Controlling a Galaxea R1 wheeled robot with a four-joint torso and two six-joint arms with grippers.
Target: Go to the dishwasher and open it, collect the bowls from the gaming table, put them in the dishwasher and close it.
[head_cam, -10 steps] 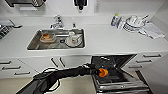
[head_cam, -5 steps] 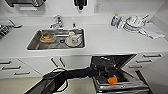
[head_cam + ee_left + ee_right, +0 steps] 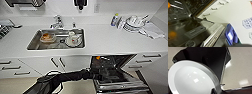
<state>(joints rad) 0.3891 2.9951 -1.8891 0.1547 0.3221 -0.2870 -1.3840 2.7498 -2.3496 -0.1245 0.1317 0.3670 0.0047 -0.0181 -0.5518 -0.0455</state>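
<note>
The dishwasher (image 3: 112, 72) is sitting wide open under the white counter (image 3: 105, 40), off to the right of the sink (image 3: 32, 45), door dropped flat and the inside mostly just black. You can pick out some wire rack lines in there but not much more. There's a small orange thing (image 3: 98, 57) up at the back of the cavity that looks like the orange bowl, though it's too small and smeared to be sure of its shape. The left arm (image 3: 65, 77) reaches in from the lower left, and its end gets lost against the dark interior, so I can't tell whether that gripper is holding anything or has let go. From the left wrist view you get the inner face of the door (image 3: 190, 31), a steel edge strip (image 3: 214, 36), an orange reflection or blur on the dark panel, and a blue object (image 3: 230, 35) cut off at the side with a pale patch I can't read. There are grey label-looking marks on the white surface next to it, not legible. The right wrist view has a big white bowl or plate (image 3: 191, 79) up close against a dark panel; the right gripper is clamped on its rim. Dishes (image 3: 133, 22) sit at the counter's far right, a mug (image 3: 75, 39) in the sink.
</note>
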